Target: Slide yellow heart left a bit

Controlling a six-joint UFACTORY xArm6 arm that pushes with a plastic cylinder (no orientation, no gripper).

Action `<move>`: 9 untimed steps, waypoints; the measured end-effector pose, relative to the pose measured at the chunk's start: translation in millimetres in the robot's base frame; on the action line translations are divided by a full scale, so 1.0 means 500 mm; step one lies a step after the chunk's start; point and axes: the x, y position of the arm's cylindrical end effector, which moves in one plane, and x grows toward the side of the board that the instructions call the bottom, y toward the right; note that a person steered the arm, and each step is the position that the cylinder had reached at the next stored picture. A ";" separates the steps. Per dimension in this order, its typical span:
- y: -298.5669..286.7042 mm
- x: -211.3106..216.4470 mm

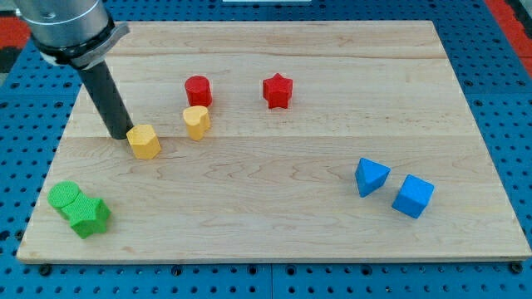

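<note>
presently the wooden board (274,224) fills most of the view, resting on a blue perforated surface (507,100). the arm's grey housing (66,29) sits at the view's top left, with the dark rod (106,95) slanting down from it. there is no pincer on this rig, so no open or closed state applies; my tip (121,135) rests on the board just left of the yellow hexagon (145,142), close to touching it, though contact cannot be confirmed. at the view's right, the blue cube (413,196) lies just beside the blue triangular block (371,176). at the bottom left, the green star (90,218) touches the green cylinder (64,199). the red star (278,90) stands apart near the top centre. the red cylinder (198,90) sits directly above the yellow heart (197,121), nearly touching it. the yellow heart lies just right of the yellow hexagon, left of centre, with a small gap between them.
</note>
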 end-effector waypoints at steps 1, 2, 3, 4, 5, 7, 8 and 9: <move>0.092 0.041; 0.067 0.047; -0.079 0.071; 0.043 0.193; 0.224 0.171; 0.313 -0.026; 0.253 -0.047; 0.235 -0.024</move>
